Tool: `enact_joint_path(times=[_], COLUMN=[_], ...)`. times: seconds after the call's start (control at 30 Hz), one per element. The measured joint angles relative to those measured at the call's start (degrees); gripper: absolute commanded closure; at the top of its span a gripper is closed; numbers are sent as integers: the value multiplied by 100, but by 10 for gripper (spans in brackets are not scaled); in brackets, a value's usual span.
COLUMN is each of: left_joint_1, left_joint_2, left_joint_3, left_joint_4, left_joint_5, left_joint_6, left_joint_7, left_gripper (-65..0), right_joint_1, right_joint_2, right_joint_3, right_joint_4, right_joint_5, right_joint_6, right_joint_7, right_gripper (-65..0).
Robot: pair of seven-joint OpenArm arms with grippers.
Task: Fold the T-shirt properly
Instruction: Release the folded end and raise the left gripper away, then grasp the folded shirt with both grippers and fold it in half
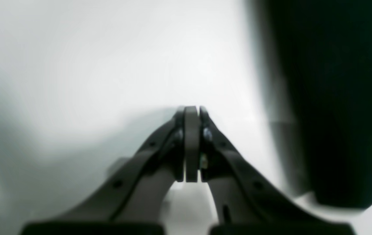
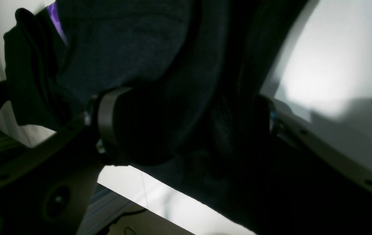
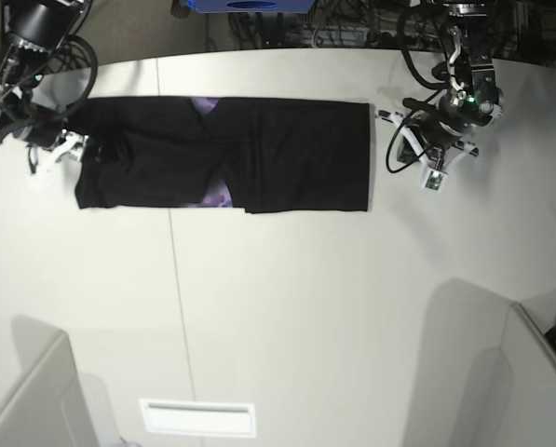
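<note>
Currently your T-shirt lies long-axis left to right across the upper tabletop. Right claw, spread, straddles its left end; left claw, pressed together, sits just off its right edge.

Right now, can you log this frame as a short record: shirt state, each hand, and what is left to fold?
garment: T-shirt, black, folded into a long band across the white table
print: purple shows at a gap in the band's middle
left hand: shut, empty, over bare table beside the shirt's end
right hand: jaws wide, cloth of the other shirt end bunched between them
fold status: sides appear folded in; the band's right end is folded over toward the middle
</note>
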Motion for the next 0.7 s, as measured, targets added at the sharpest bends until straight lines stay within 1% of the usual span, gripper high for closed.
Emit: enact_joint_path(times=[0.23, 0.27, 0.3, 0.33, 0.37, 0.43, 0.47, 0.53, 0.57, 0.6, 0.7], left_joint_1=[-44, -44, -42, -55, -72, -74, -79, -85, -83, -85, -103], left_joint_2=[7, 9, 7, 22, 39, 63, 72, 122, 188, 262, 409], left_joint_3=[39, 61, 116, 190, 267, 498, 595, 717, 743, 778, 1029], left_joint_4=[-9, -15, -15, -15, -17, -15, -15, -17, -15, -17, -17], left_joint_5=[-24, -26, -22, -11, -7, -17, -24, -42, -39, -39, -17], left_joint_6=[-4, -4, -4, 2, 2, 2, 0, 0, 2, 0, 4], left_joint_7=[33, 33, 33, 17, 7, -37, -39, -48, -48, -52, -48], left_gripper=[0, 0, 0, 0, 0, 0, 0, 0, 0, 0, 0], right_joint_1=[-2, 0, 0, 0, -4, 4, 39, 149, 223, 302, 376], right_joint_2=[13, 9, -17, -59, -101, -162, -164, -59, 0, 28, 0], right_joint_3=[-26, -26, -26, -22, -20, -26, -28, -76, -74, -50, -46], right_joint_4=[-4, -4, -2, -4, -7, -15, -20, -22, -15, -7, 345], right_joint_5=[39, 39, 35, -9, -66, -125, -164, -219, -247, -243, -267], right_joint_6=[4, 4, 4, 7, 7, 9, 2, -9, -153, -415, -994], right_joint_7=[-66, -66, -50, -13, -17, -140, -219, -219, -221, -208, -138], right_gripper=[-446, -437, -402, -338, -257, -60, 0, 0, 0, 0, 0])
